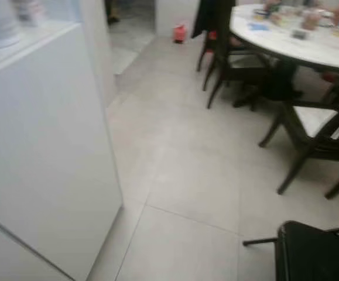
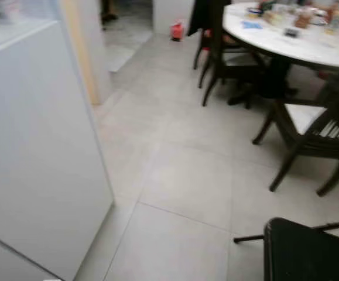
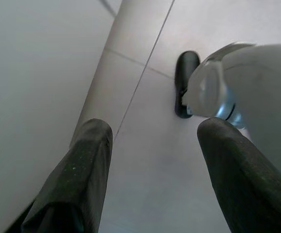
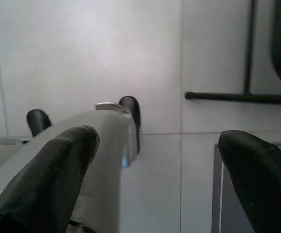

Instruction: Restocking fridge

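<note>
1. we are walking beside the white cabinet, with the desk (image 1: 286, 41) and chairs (image 1: 315, 129) ahead.
2. left hand (image 3: 152, 145) and right hand (image 4: 159, 155) hang wide open, empty.
3. next, we judge: fetch stock from the desk.

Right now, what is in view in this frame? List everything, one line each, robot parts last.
White cabinet: one, white, near left, its doors shut.
Floor: grey tiles, across the middle.
Round table: one, white top, far right, with blurred small items on it.
Dark chairs: at least three, around the table; one with a pale seat, a black one at near right.
Red object: one, small, on the floor by the far doorway.
Left gripper: black fingers apart, nothing between them, hanging over the floor.
Right gripper: black fingers apart, nothing held, over the floor.
</note>
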Robot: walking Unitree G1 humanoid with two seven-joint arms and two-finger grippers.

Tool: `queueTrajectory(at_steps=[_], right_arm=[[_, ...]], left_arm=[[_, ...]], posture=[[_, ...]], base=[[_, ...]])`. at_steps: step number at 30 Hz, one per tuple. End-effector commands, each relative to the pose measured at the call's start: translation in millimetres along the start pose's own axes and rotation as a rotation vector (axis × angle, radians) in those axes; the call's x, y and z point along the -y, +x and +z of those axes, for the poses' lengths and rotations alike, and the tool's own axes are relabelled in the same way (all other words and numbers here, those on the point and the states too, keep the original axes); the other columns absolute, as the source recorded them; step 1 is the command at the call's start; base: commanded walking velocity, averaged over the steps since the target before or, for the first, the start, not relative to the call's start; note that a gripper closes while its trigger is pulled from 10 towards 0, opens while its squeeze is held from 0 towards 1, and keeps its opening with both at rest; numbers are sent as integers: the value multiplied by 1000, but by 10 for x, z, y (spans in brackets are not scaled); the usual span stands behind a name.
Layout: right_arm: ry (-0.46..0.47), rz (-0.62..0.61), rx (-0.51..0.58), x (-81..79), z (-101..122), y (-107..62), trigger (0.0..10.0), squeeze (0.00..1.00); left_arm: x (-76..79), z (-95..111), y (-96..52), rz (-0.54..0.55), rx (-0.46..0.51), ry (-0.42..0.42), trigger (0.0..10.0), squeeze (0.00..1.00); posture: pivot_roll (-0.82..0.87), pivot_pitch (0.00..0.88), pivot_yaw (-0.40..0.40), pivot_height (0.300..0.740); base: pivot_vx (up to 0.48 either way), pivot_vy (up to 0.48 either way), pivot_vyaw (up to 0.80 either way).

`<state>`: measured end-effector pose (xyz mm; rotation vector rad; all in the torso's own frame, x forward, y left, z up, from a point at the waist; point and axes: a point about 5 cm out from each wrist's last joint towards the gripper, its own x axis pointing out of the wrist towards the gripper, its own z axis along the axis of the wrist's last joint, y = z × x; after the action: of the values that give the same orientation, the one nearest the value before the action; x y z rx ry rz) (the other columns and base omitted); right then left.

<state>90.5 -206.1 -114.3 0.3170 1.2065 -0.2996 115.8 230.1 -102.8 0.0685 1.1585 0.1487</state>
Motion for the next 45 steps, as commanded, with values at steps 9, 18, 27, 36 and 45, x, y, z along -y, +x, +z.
queueTrajectory(at_steps=[9, 18, 27, 36, 45], right_arm=[[-23, 6, -31, 17, -79, -9, 10000, 0], [-44, 2, -34, 34, -80, -11, 10000, 0], [-56, 7, -30, 32, -60, -10, 10000, 0], [-85, 18, -34, 21, -41, -7, 10000, 0], [-96, 20, -41, 24, -36, -7, 10000, 0]], left_arm=[[-4, -60, -6, -13, -31, 70, 10000, 0], [7, -75, -7, -14, -36, 68, 10000, 0], [6, -63, -5, -3, -36, 57, 10000, 0], [1, -44, -2, 0, -34, 50, 10000, 0], [12, -30, -1, -8, -20, 28, 10000, 0]], posture=[[38, 0, -57, 740], [39, 0, -64, 740], [38, 0, -68, 740], [40, 0, -70, 740], [35, 0, -71, 740]], base=[[0, 0, 800], [0, 0, 800], [0, 0, 800], [0, 0, 800], [0, 0, 800]])
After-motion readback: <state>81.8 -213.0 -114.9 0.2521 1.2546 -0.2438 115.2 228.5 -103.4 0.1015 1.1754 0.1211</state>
